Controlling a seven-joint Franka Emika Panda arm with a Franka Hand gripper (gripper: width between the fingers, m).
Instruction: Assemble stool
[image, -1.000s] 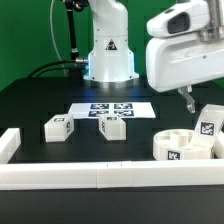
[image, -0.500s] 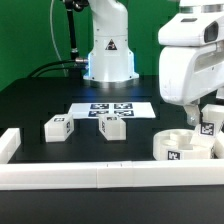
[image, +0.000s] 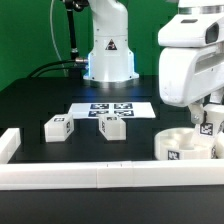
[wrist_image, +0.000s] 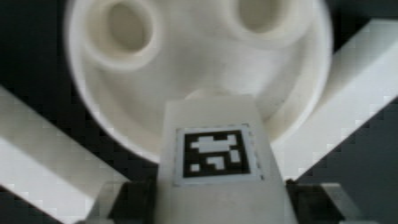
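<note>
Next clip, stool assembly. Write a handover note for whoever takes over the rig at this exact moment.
Gripper: jaws are closing on a tagged leg set in the seat, at the exterior view's right.
Things: two other legs lie apart from the seat, by the marker board.
Done: no leg fully fitted to the seat, as far as shows.
Left: straighten this leg, screw it in, then the others.
</note>
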